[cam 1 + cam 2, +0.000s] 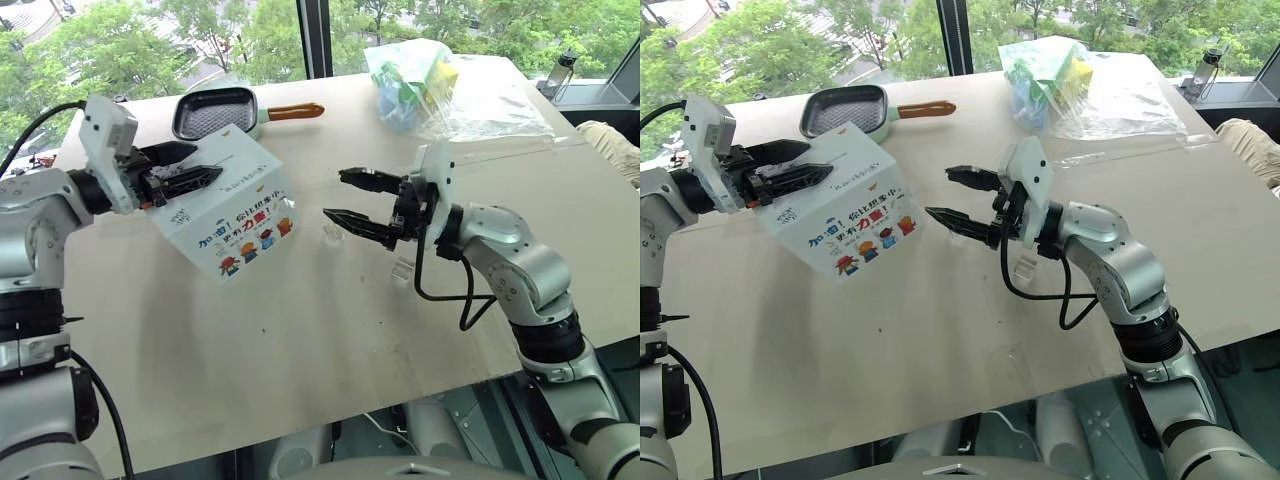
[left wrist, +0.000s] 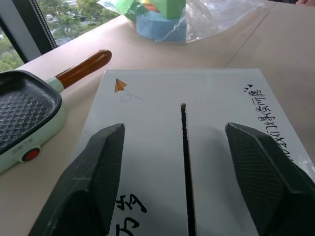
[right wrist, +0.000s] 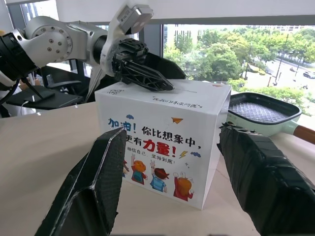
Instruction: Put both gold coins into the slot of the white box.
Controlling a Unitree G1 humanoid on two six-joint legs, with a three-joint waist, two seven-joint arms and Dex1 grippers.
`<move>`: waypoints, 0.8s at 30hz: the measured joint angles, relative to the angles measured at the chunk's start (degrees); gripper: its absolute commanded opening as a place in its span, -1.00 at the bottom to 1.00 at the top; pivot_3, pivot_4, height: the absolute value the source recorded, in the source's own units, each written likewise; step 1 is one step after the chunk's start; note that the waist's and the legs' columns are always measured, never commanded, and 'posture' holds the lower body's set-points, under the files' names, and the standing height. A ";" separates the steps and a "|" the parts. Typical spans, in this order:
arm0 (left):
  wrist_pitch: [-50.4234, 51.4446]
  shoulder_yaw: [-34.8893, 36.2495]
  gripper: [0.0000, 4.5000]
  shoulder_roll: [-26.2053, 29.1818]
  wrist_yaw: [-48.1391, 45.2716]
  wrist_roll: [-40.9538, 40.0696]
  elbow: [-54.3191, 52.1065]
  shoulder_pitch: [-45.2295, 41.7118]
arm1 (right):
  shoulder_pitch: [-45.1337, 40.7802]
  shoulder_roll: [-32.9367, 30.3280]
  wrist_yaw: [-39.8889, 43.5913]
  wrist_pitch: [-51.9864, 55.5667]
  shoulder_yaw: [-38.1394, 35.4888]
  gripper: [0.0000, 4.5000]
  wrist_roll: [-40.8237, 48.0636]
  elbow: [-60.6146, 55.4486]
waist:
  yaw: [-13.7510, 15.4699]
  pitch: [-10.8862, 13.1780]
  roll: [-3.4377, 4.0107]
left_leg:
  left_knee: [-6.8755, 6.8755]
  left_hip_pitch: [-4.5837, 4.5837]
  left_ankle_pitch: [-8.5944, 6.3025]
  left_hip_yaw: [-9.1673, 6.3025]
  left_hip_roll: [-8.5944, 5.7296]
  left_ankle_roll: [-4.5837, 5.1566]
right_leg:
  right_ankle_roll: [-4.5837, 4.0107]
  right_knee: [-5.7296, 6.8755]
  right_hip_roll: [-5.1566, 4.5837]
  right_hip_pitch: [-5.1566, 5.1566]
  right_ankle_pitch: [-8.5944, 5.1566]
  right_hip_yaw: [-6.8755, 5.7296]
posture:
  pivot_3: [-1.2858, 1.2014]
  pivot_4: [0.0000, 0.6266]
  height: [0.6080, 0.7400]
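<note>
At the left end effector (image 1: 205, 162): released, spread wide, grasping nothing, poised just above the top of the white box (image 1: 235, 215), with one finger to either side of the slot (image 2: 184, 162) in the left wrist view. At the right end effector (image 1: 335, 195): likewise released and empty, held level above the counter (image 1: 300, 340), aimed at the box's cartoon face from a little way off. Around the box: standing on the counter at the robot's left, slot face up, handwriting alongside the slit; behind it a grey pan (image 1: 215, 112) with an orange handle, farther off a clear bag (image 1: 430, 85); under and beside the right end effector, small clear pieces (image 1: 332, 233). As for the gold coins: cannot tell where they lie, and none between either pair of fingers, so hard to judge how much of the task is done. Risks from here, by judgement: knocking or sliding the light cardboard box with the left fingers hovering so close to its top; closing on a clear piece in place of a coin, both being tiny; fumbling so thin a disc off the flat counter; meeting the narrow slit with a coin not held edge-on, leaving it lying on the top or rolling off.
</note>
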 measured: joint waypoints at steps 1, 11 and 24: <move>0.64 0.79 0.35 -0.13 0.08 -1.23 -1.50 -0.01 | 0.00 -0.01 0.20 -0.32 0.96 0.44 -1.35 1.39 | -0.16 0.00 -0.05 | 0.01 -0.04 0.00 -0.01 0.00 0.00 | 0.00 -0.02 -0.01 -0.02 0.00 -0.01 | 0.03 -0.52 0.71; 17.91 9.89 0.35 7.85 1.62 -14.89 -38.63 18.72 | -4.52 7.94 -5.73 -8.25 8.74 0.44 -18.02 27.64 | -1.88 -0.05 -0.07 | -0.18 -0.13 0.01 0.16 -0.02 -0.03 | 0.00 0.19 0.02 -0.47 0.00 0.39 | 0.03 -0.52 0.71; 38.29 22.48 0.37 7.36 16.01 -19.13 -59.24 34.84 | -6.24 14.03 -8.41 -11.29 9.22 0.06 -23.82 35.65 | -1.44 -0.07 -0.14 | -0.14 -0.08 0.10 0.07 -0.03 -0.20 | -0.06 0.27 0.05 -0.42 0.03 0.27 | 0.03 -0.52 0.71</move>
